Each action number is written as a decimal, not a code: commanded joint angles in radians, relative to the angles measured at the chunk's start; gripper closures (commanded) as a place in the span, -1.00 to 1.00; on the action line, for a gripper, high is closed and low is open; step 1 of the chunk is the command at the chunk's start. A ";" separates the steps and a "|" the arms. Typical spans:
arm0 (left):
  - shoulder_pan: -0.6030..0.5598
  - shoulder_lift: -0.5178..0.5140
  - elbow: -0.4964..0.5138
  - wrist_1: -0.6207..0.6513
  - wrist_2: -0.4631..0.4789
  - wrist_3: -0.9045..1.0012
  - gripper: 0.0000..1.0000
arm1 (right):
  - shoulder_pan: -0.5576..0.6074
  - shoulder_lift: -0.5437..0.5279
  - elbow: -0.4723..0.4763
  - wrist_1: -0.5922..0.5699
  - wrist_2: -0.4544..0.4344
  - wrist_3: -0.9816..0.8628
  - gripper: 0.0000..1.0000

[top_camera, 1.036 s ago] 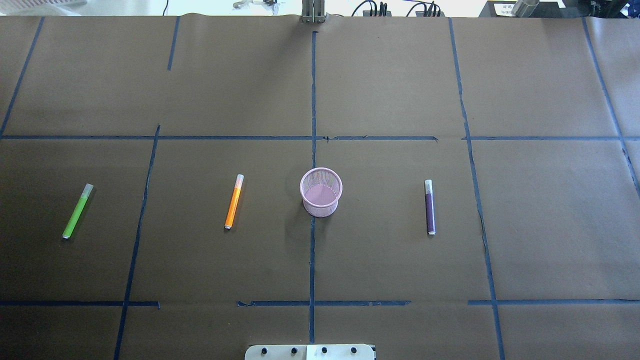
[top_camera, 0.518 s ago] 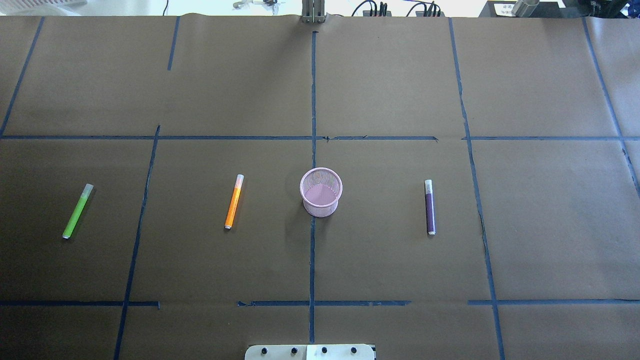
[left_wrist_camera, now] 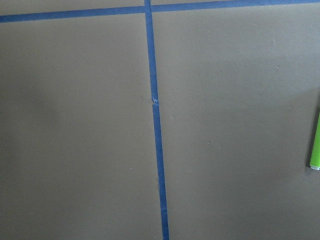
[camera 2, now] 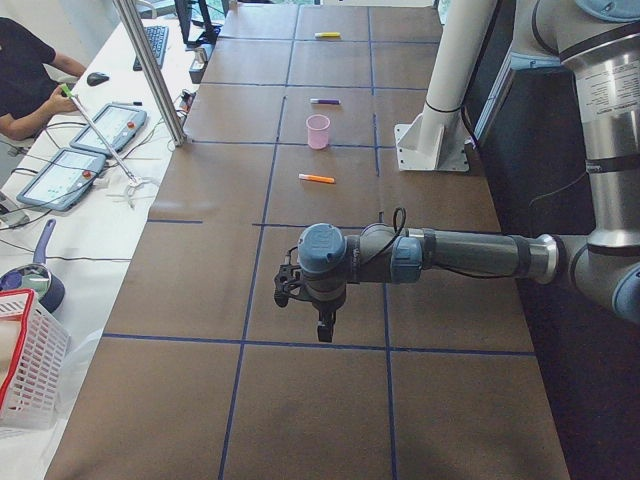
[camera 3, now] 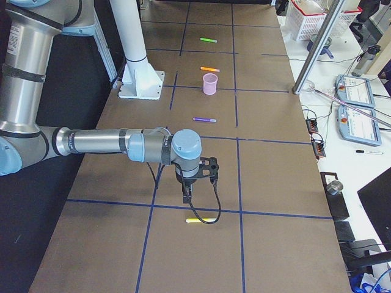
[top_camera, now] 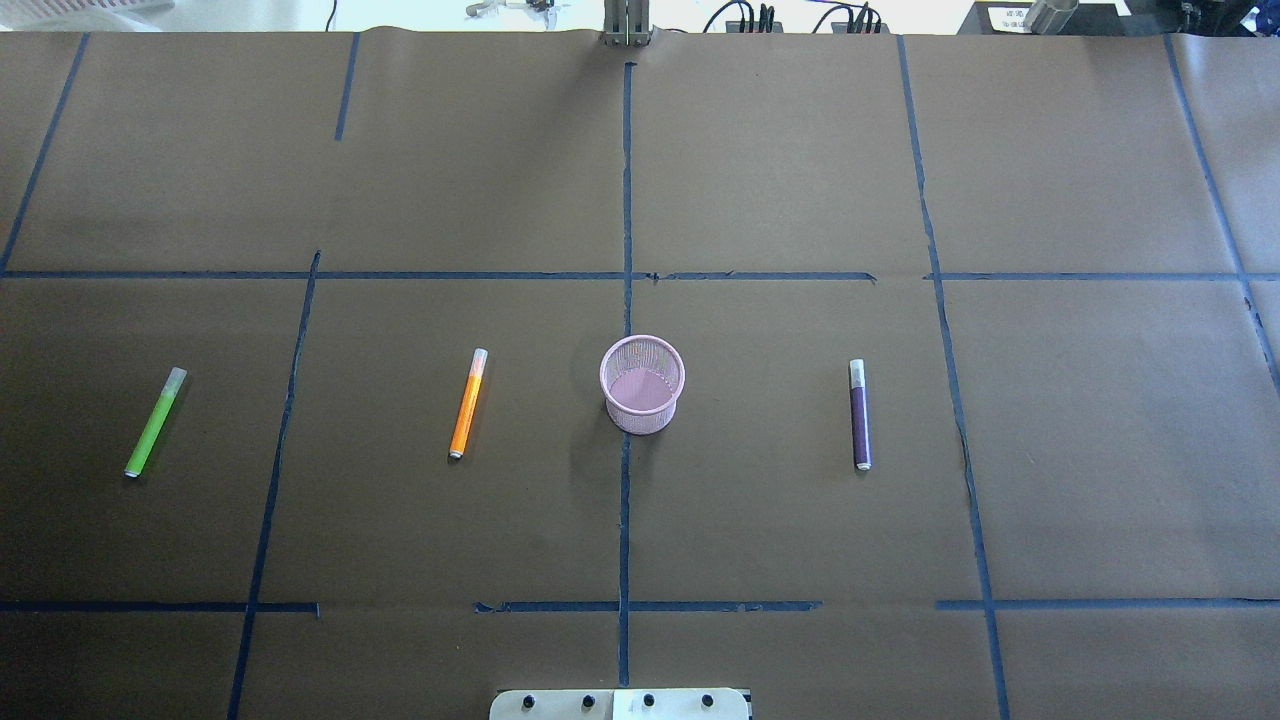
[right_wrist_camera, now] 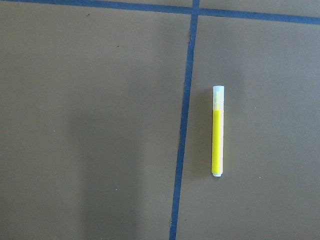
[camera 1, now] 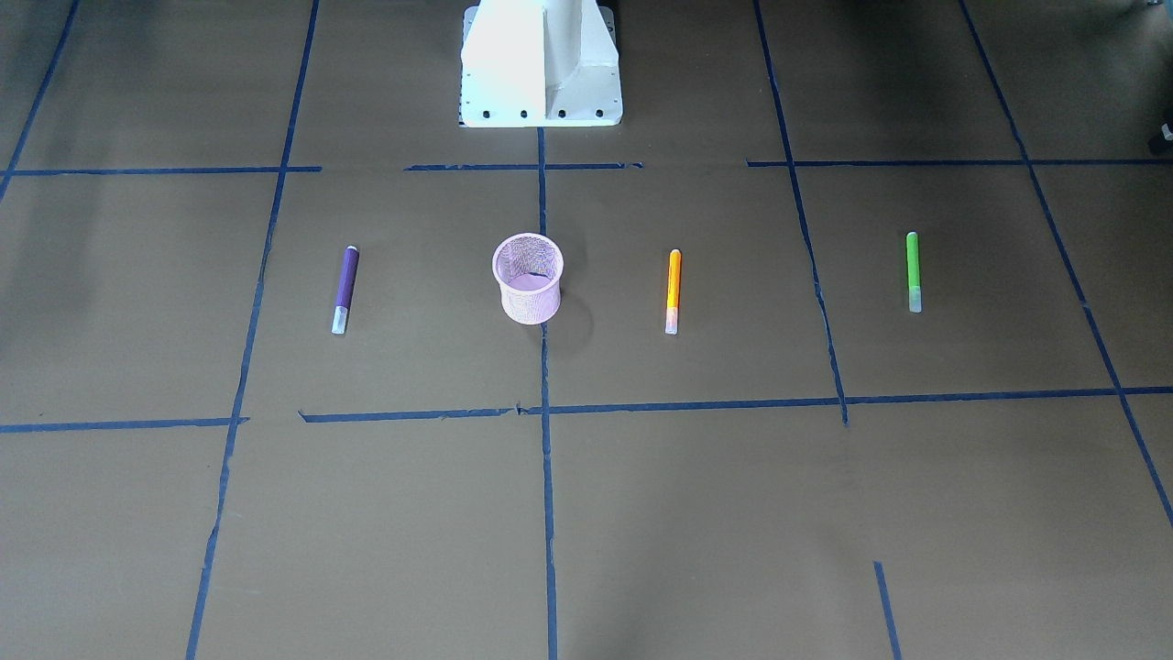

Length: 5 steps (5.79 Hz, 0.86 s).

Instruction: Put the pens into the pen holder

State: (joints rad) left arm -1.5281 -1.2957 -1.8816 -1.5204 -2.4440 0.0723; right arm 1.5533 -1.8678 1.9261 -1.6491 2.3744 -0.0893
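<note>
The pink mesh pen holder [top_camera: 642, 384] stands upright and empty at the table's middle. The orange pen [top_camera: 467, 403] lies to its left, the green pen [top_camera: 155, 422] further left, and the purple pen [top_camera: 859, 414] to its right, all flat on the paper. My left gripper [camera 2: 318, 325] hangs above the table's left end; the left wrist view catches the green pen's end [left_wrist_camera: 315, 145] at its right edge. My right gripper [camera 3: 186, 198] hangs above the right end. I cannot tell whether either gripper is open or shut.
A yellow pen [right_wrist_camera: 218, 131] lies flat under the right wrist camera, beside a blue tape line; it also shows in the exterior right view [camera 3: 202, 220]. The robot's white base [camera 1: 541, 64] stands at the near edge. Operators' tablets [camera 2: 85, 150] sit beyond the far edge.
</note>
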 commanded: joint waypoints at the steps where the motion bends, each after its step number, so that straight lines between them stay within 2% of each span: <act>1: 0.052 -0.002 0.012 -0.070 -0.114 -0.005 -1.00 | -0.044 0.005 -0.001 0.000 0.017 0.005 -1.00; 2: 0.168 -0.035 0.018 -0.113 -0.115 -0.070 -1.00 | -0.047 0.010 0.004 0.000 0.044 0.003 -1.00; 3: 0.227 -0.089 0.019 -0.135 -0.109 -0.198 -1.00 | -0.047 0.010 0.005 0.002 0.066 -0.001 -1.00; 4: 0.320 -0.091 0.022 -0.226 -0.052 -0.265 -1.00 | -0.048 0.010 0.004 0.000 0.068 0.006 -1.00; 5: 0.363 -0.100 0.029 -0.288 0.032 -0.361 -1.00 | -0.048 0.009 0.001 0.000 0.068 0.003 -1.00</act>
State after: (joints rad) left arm -1.2212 -1.3853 -1.8582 -1.7428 -2.4829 -0.1988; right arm 1.5057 -1.8582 1.9290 -1.6487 2.4399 -0.0854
